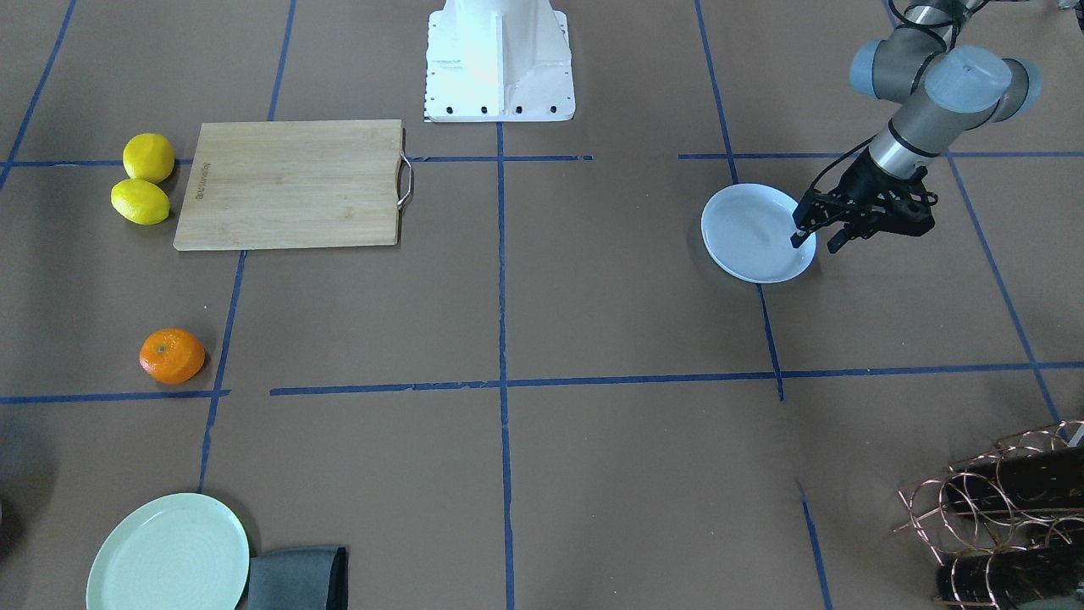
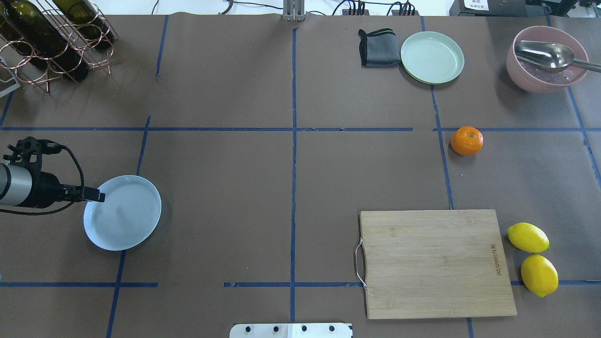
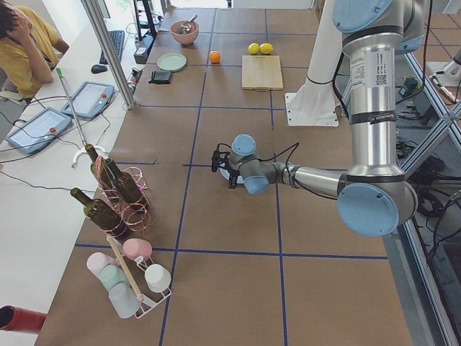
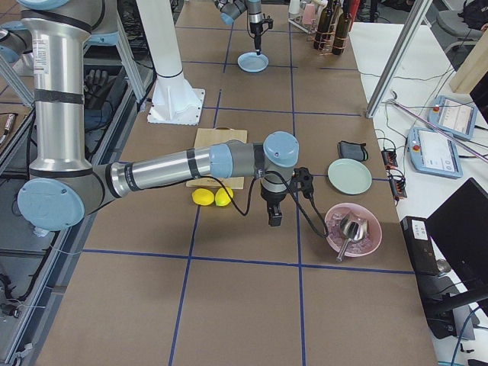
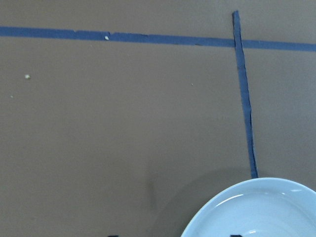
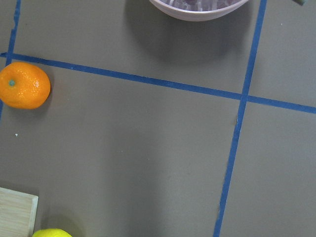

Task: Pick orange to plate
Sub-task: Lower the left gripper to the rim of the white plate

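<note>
The orange (image 2: 466,140) lies alone on the brown table at the right, also seen as the orange (image 1: 172,356) and the orange (image 6: 23,85). The white plate (image 2: 124,211) lies far off at the left. My left gripper (image 1: 815,243) is open at the plate's (image 1: 754,233) left edge, one finger over the rim and the other outside it. My right gripper (image 4: 273,221) hangs above the table between the lemons and the pink bowl. It shows only in the exterior right view, so I cannot tell its state.
A pale green plate (image 2: 432,57) and grey cloth (image 2: 378,47) sit beyond the orange, a pink bowl with a spoon (image 2: 547,58) at the far right. A cutting board (image 2: 436,263) and two lemons (image 2: 527,237) lie nearer. A wine rack (image 2: 51,37) stands far left.
</note>
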`<control>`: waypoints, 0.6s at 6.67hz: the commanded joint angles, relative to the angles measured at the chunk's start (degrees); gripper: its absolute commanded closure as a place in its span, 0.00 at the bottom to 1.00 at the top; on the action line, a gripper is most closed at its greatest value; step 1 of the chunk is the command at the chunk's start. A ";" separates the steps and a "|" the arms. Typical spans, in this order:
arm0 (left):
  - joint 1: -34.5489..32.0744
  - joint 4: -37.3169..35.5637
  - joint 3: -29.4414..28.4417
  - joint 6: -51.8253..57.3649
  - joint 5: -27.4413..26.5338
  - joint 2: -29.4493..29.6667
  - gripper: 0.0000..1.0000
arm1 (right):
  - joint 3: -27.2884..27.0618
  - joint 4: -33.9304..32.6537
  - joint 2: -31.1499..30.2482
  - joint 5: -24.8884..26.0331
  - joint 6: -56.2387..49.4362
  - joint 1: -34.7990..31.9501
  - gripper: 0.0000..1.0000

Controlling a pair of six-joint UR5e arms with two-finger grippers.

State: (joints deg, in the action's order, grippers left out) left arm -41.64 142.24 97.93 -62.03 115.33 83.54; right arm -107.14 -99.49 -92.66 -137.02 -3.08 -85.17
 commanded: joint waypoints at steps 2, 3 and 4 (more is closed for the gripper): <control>1.21 -0.12 -0.28 -0.02 -0.19 -0.83 0.59 | 0.17 0.00 -0.15 0.00 0.00 0.00 0.00; 1.21 -0.12 -0.28 -0.02 -0.19 -0.83 1.00 | 0.17 0.00 -0.15 0.00 0.00 0.00 0.00; 1.21 -0.12 -0.20 0.24 -0.19 -1.27 1.00 | 0.17 0.00 -0.15 0.00 0.00 0.00 0.00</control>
State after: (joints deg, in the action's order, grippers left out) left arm -40.47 142.12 97.67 -61.98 115.14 82.61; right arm -106.97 -99.49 -92.81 -137.02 -3.08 -85.17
